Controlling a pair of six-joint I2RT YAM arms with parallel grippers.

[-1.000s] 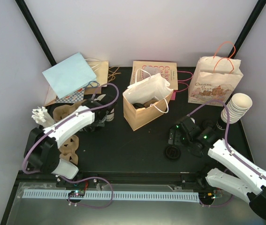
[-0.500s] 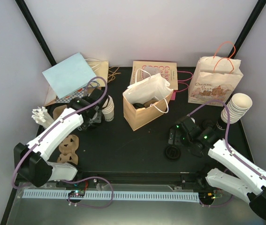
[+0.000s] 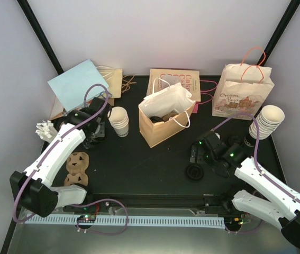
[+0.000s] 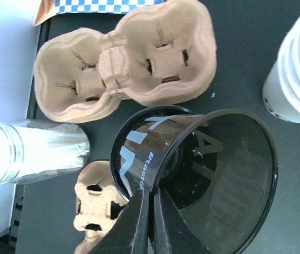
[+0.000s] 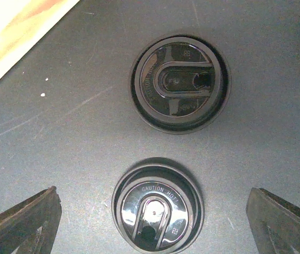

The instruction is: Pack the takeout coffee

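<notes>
The takeout coffee is in my left gripper; stacked cream cups (image 3: 119, 120) also show. Two round black lids lie on the black table, one (image 5: 179, 82) farther off and one (image 5: 157, 209) close under my right gripper (image 5: 152, 225). That gripper is open, its fingertips (image 5: 23, 222) wide apart on either side of the near lid, above it. My left gripper (image 4: 152, 198) is shut on the rim of a dark translucent plastic cup (image 4: 218, 174) with white lettering. It holds this over a brown pulp carrier (image 4: 128, 58) at the table's left.
An open brown paper bag (image 3: 165, 119) stands mid-table, with a flat printed bag (image 3: 176, 82) behind it and a printed bag (image 3: 242, 92) at back right. Another cup stack (image 3: 266, 120) is at far right. A blue bag (image 3: 78, 84), a white bundle (image 3: 45, 129) and another carrier (image 3: 77, 164) are on the left.
My left arm has swung left and back, away from the stacked cream cups, which now show fully. The right arm has not moved.
</notes>
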